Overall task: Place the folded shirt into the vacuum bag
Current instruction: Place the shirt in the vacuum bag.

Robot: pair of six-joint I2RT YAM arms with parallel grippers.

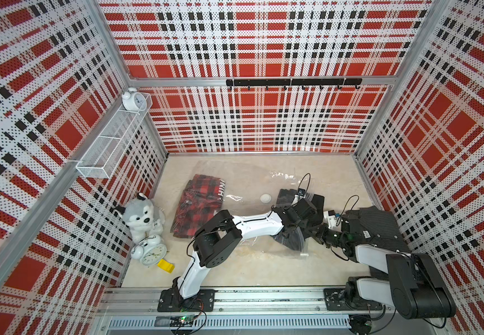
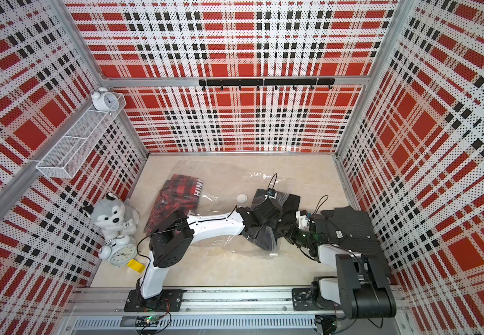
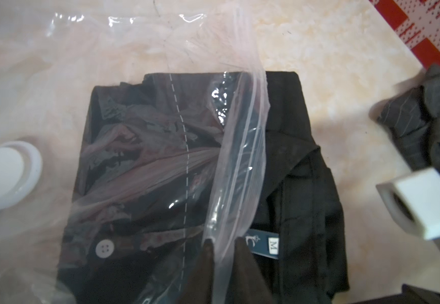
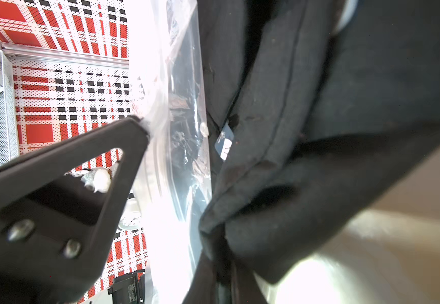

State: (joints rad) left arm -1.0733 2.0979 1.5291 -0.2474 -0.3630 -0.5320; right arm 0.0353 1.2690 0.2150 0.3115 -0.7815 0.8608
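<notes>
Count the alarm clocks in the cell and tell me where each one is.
2. The shelf clock stands at the far end of the wall-mounted wire shelf. The table clock sits on the table by the plush husky. None seems hidden.

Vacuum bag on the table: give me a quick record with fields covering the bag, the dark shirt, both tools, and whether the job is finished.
vacuum bag: clear plastic, mouth on the right arm's side
dark shirt: partly through the mouth, labelled end outside
left tool: closing on the bag's zip edge
right tool: shut on the dark shirt's edge
red plaid shirt: under the plastic, apparently inside
task: not yet done
</notes>
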